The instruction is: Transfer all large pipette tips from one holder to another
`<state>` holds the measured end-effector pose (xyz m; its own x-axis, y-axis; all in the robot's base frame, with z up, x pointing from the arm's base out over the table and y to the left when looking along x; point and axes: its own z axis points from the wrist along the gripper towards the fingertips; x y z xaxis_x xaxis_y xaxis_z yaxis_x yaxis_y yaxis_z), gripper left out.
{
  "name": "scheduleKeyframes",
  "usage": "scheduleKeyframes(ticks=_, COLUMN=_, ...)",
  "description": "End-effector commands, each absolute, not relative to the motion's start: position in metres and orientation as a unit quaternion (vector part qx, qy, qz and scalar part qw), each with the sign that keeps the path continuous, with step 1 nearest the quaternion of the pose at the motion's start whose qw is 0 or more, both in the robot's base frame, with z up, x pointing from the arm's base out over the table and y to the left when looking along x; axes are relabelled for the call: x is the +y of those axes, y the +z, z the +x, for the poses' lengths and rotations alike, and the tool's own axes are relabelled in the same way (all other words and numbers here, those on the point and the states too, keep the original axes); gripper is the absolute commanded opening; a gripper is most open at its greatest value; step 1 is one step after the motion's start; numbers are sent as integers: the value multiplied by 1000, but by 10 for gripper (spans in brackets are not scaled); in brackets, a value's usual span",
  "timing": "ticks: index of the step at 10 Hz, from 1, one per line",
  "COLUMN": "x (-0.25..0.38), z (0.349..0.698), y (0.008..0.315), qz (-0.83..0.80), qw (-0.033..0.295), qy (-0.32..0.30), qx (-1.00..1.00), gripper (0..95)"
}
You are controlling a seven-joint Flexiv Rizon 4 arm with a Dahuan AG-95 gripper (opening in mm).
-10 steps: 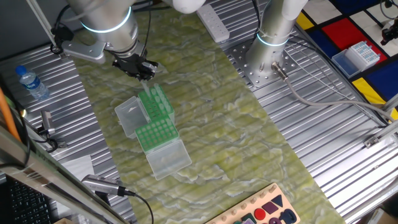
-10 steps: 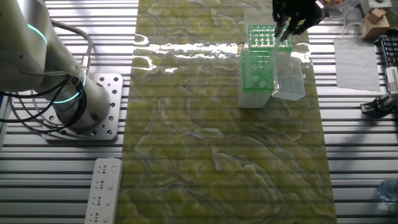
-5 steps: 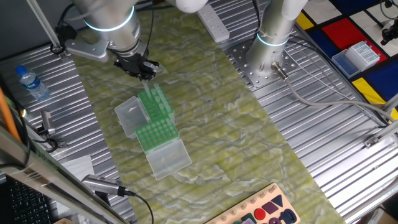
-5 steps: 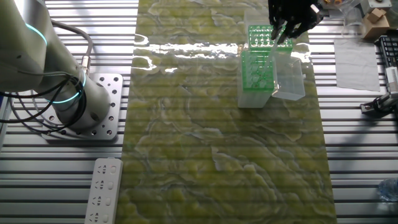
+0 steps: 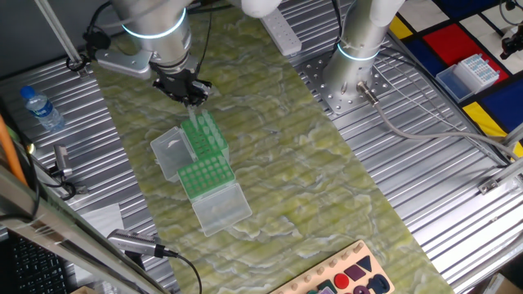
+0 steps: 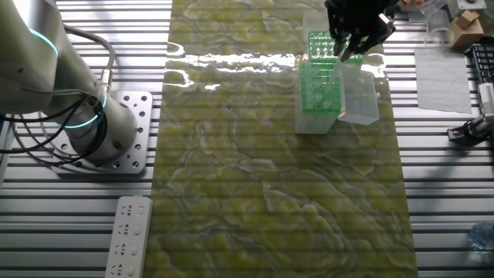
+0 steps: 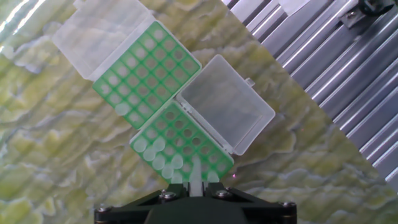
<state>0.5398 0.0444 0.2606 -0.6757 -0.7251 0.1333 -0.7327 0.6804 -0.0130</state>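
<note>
Claw (image 7: 195, 194) at bottom centre of the hand view, clenched on one large pipette tip (image 7: 196, 176), held above the near green rack (image 7: 180, 146). That rack, lower centre, keeps a row of tips along its lower-left edge. Second rack (image 7: 146, 71), upper left, looks mostly empty. Step in hand, as judged: lowering a tip towards the near rack. Next move calls for centring over a free hole in the near rack, then lowering straight.

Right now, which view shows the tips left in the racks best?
The hand view: it looks straight down on the tips as pale dots along the near rack's edge. Both fixed views show the racks small and slanted, tips indistinct.
</note>
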Motion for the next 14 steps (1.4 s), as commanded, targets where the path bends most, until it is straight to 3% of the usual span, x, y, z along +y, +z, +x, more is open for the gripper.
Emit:
scheduleKeyframes(ticks=1, x=45, z=540, y=261, qz=401, qw=60, qy=32, qx=-913, gripper=570)
scheduleKeyframes(ticks=5, x=70, z=540, y=261, qz=355, qw=63, qy=33, qx=-932, gripper=570)
scheduleKeyframes(ticks=14, x=151, z=514, y=199, qz=216, qw=43, qy=-8, qx=-975, gripper=570)
